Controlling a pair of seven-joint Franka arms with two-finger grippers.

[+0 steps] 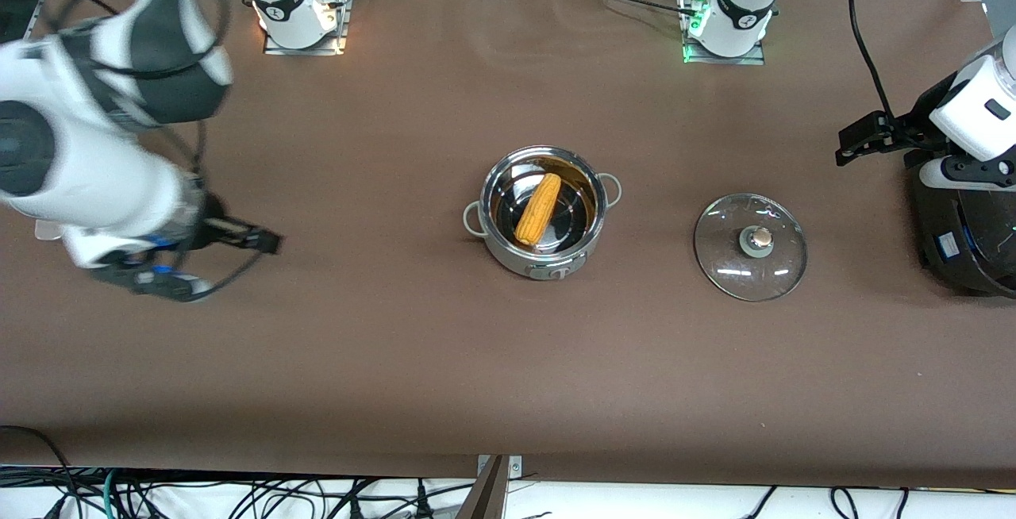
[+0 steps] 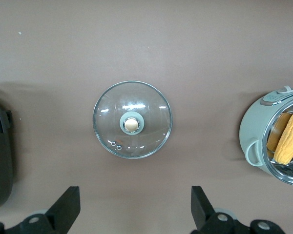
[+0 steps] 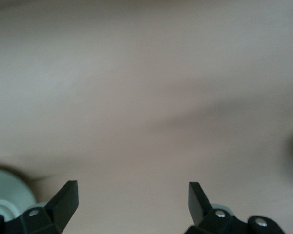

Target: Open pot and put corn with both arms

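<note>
The pot (image 1: 548, 265) stands open in the middle of the table, with the corn (image 1: 538, 208) lying slantwise inside it. Its glass lid (image 1: 750, 246) lies flat on the table beside it, toward the left arm's end, knob up. My left gripper (image 1: 849, 146) is open and empty, up over the table near the lid. The left wrist view shows the lid (image 2: 132, 120), the pot (image 2: 256, 134) and the corn (image 2: 288, 138) beyond my open left gripper (image 2: 135, 204). My right gripper (image 1: 266, 241) is open and empty over bare table toward the right arm's end, and its wrist view (image 3: 134, 200) shows mostly tabletop.
A black round device (image 1: 960, 241) sits at the left arm's end of the table, also in the left wrist view (image 2: 0, 151). A pale round object (image 3: 5, 192) shows partly at the edge of the right wrist view. The brown table (image 1: 444, 360) spreads around the pot.
</note>
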